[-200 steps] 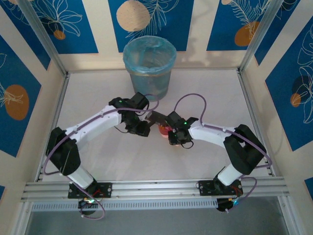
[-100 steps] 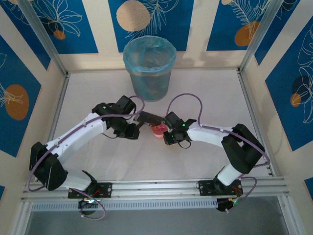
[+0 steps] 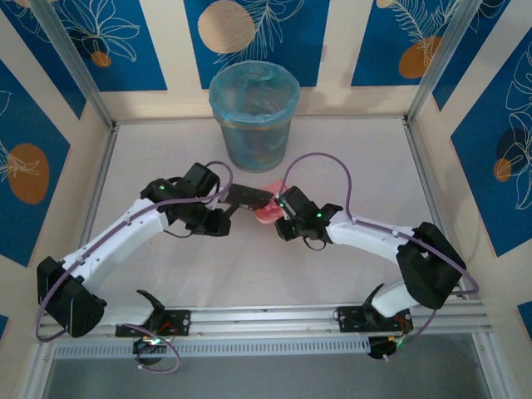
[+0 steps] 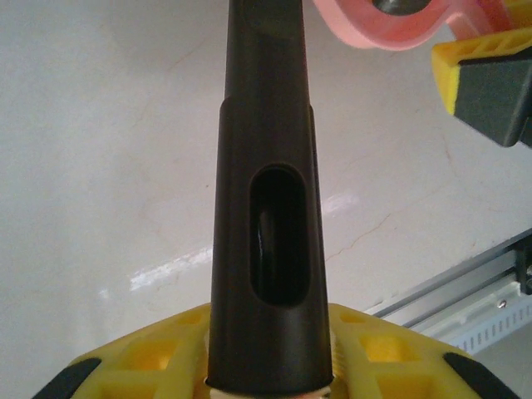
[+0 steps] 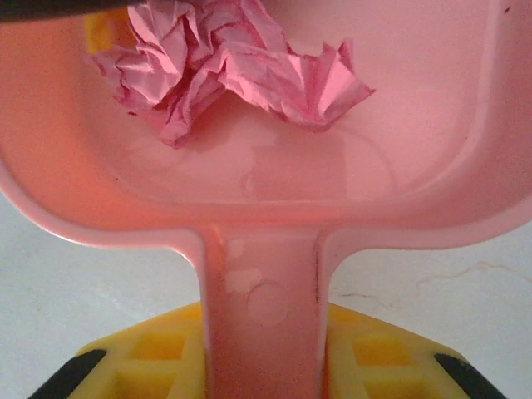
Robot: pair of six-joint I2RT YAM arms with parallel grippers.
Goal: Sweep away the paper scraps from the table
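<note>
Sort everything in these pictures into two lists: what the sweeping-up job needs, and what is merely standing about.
Part of the job:
- paper scraps, crumpled pink, lying in the dustpan
- dustpan
- brush handle
- bin
- table

Just standing about:
- wall panels
- metal rail
- cables

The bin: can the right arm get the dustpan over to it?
Probably yes. The right gripper holds the dustpan close before the bin, with bare table between; the left gripper holds the brush right by the dustpan.
</note>
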